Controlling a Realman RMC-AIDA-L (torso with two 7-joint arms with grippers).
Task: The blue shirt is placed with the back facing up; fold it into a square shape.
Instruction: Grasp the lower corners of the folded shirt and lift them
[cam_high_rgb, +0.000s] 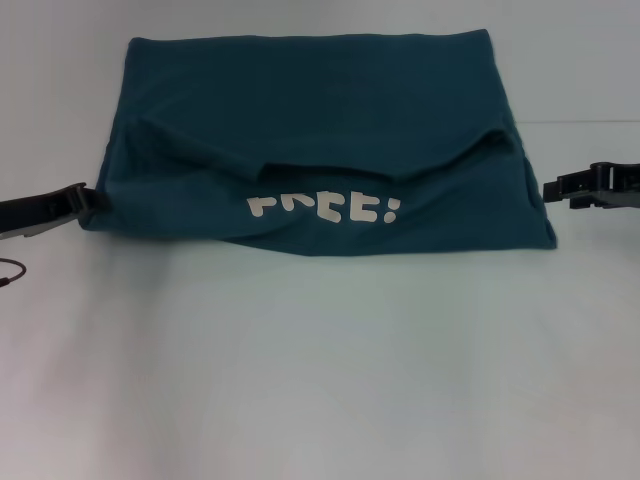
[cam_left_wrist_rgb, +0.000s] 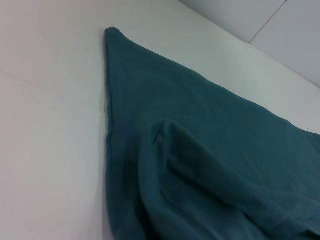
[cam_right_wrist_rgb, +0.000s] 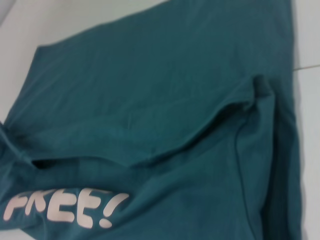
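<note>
The shirt (cam_high_rgb: 320, 140) lay on the white table (cam_high_rgb: 320, 380) as a rough rectangle, sleeves apparently folded in and a near layer turned over so the white lettering (cam_high_rgb: 322, 206) showed, which suggested the fold was well along. Its near edge sagged unevenly, so squaring seemed left. The left gripper (cam_high_rgb: 95, 197) sat at the shirt's left edge; the right gripper (cam_high_rgb: 556, 190) was just beside the right edge. The left pincer was shut; I could not tell the right one's state. Nothing else stood in the way.
</note>
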